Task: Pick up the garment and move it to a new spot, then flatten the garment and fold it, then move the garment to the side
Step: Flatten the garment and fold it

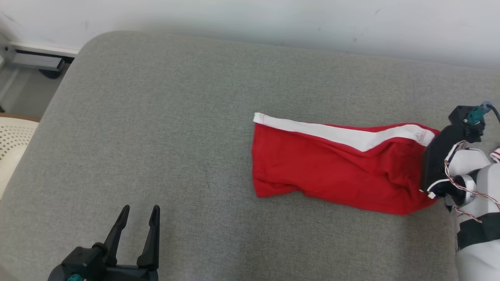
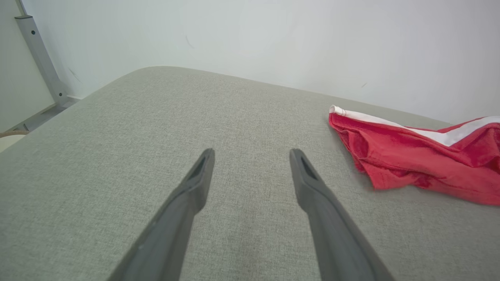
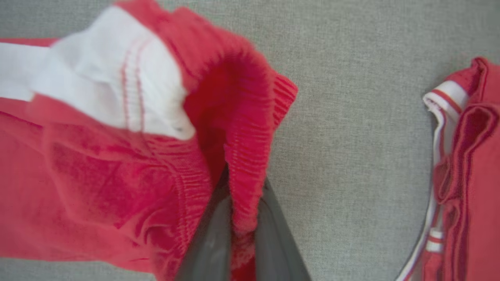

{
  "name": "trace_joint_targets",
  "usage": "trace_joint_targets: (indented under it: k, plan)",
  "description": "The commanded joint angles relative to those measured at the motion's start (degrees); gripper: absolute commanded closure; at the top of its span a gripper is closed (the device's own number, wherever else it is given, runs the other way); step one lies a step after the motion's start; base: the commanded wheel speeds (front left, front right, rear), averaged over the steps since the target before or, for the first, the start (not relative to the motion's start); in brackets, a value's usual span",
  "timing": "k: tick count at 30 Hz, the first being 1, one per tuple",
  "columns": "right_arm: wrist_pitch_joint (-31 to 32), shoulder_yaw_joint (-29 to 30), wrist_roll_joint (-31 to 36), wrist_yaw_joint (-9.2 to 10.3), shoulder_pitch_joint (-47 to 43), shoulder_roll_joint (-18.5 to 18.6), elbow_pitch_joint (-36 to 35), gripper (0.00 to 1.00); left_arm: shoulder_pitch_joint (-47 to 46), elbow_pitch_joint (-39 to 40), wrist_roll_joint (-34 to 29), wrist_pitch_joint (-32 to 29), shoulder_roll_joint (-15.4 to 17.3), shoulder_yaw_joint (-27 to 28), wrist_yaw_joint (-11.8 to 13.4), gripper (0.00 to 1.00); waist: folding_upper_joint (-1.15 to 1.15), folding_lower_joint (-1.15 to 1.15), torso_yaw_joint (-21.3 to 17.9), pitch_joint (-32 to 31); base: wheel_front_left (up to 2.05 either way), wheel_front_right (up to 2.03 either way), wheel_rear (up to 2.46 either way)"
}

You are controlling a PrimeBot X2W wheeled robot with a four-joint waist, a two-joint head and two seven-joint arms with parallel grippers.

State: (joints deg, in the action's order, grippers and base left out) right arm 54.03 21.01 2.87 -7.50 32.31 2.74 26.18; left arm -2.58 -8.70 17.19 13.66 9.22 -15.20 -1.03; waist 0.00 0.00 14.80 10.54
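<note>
Near left, the left gripper (image 1: pixel 140 208) hovers wide open and empty. The red garment (image 1: pixel 332 168) lies rumpled right of centre. At its right end the right gripper (image 3: pixel 245 203) pinches the waistband (image 3: pixel 250 156). The lift has just begun; moving, flattening and folding remain.

Grey upholstered surface (image 1: pixel 156 136) with a woven texture and a rounded far-left corner, seen from above in the head view. It meets a white wall (image 1: pixel 250 19) that bears a few faint dark marks. Past the rounded corner, a grey metal rail (image 1: pixel 35 60) runs along the foot of the wall, above a strip of pale floor (image 1: pixel 23 93). At the left edge, part of a cream perforated seat (image 1: pixel 11 140) with a brown rim. Right wrist view: a folded red cloth (image 3: pixel 468 175) with white striped trim lies on the grey fabric at the right edge. Left wrist view: a grey metal post (image 2: pixel 39 54) stands by the wall, upper left.
</note>
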Motion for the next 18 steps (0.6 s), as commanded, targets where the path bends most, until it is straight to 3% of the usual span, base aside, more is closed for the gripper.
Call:
trace_joint_targets:
  k: [1,6,14,18]
  plan:
    - [1.62,0.33,2.19,0.03,-1.11,0.33,-2.52,1.0,0.02,0.22,0.68,0.27,0.45,0.24,0.12,0.0,0.0,0.0,-0.81,-0.07,0.0,0.0,0.0]
    - [6.67,1.25,5.68,0.03,-3.31,1.92,-9.75,1.0,-0.35,0.29,0.67,0.47,0.57,0.29,0.4,0.0,0.0,0.0,-1.61,-0.32,0.0,0.0,0.0]
    - [12.99,1.43,5.74,0.03,-5.17,5.13,-16.86,1.0,-0.93,-0.27,0.82,0.66,0.23,-0.44,0.21,0.0,0.0,0.0,-1.78,-0.65,0.0,0.0,0.0]
    - [14.66,0.46,5.31,0.03,-5.47,4.49,-19.29,1.0,-0.91,-0.59,0.93,0.71,0.2,-0.5,0.18,0.0,0.0,0.0,-1.6,-0.84,0.0,0.0,0.0]
